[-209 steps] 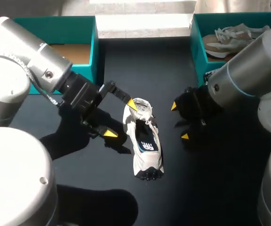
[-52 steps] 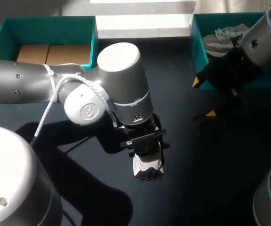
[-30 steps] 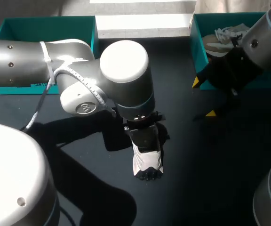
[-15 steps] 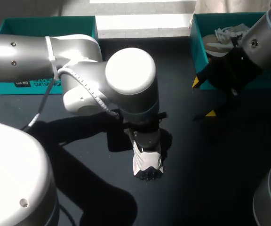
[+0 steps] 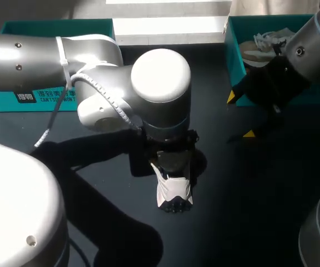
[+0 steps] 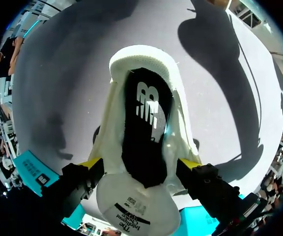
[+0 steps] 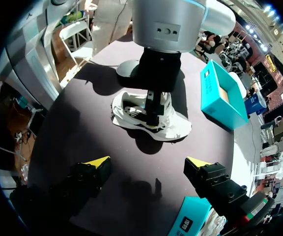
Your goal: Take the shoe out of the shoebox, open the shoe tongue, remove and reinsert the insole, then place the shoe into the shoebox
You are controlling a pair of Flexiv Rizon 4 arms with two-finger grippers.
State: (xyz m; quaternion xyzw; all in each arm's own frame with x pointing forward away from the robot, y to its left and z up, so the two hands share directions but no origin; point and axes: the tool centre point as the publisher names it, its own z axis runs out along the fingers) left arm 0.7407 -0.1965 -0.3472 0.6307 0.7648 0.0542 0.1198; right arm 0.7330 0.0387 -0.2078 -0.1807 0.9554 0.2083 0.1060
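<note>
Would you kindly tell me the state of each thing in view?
shoe, upright on the table.
tongue, lifted back.
insole, inside the shoe.
left gripper, shut on the shoe's sides.
right gripper, open, empty.
right shoebox, open, another shoe inside.

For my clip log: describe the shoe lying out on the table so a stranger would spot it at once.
On the dark table, look mid-table, directly beneath the left arm. The white shoe, black inside, lies on the bare tabletop. The only other footwear, a beige shoe, sits inside the teal box at the far right.
</note>
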